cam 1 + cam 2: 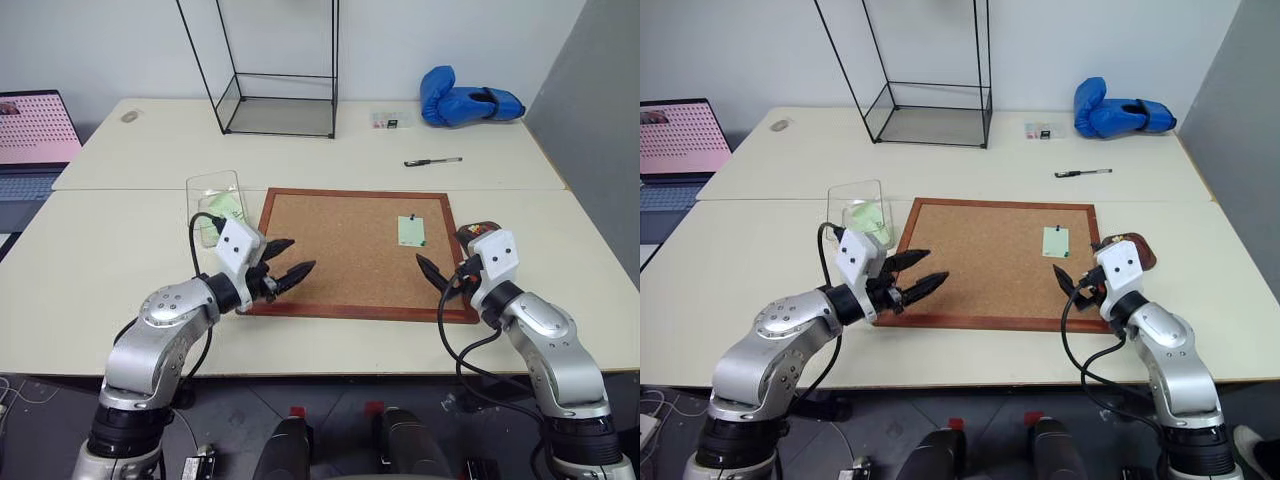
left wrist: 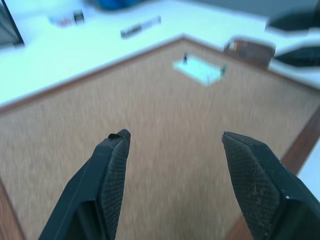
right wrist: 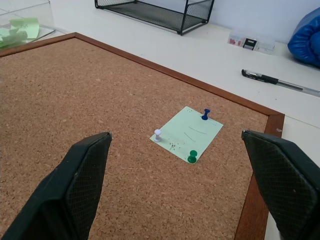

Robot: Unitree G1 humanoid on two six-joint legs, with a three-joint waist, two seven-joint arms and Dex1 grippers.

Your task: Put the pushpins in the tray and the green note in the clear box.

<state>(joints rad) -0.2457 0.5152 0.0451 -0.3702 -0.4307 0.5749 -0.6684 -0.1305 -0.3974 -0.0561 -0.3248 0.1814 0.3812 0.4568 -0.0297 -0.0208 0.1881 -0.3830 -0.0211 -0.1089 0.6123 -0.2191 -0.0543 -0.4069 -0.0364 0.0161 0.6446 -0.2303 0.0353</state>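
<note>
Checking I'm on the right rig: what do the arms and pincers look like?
Silver-grey jointed arms with black collars. Each carries a white wrist block with small dark dots and a looping black cable. Left pincer and right pincer each have two black pointed fingers with cross-hatched pads.

Bright even room light, soft shadows, left wrist view blurred

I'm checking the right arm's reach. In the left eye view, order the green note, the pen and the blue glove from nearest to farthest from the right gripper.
From the right gripper:
1. Green note, pinned on the cork board, just beyond the fingers.
2. Pen, on the table past the board.
3. Blue glove, at the far edge.
</note>
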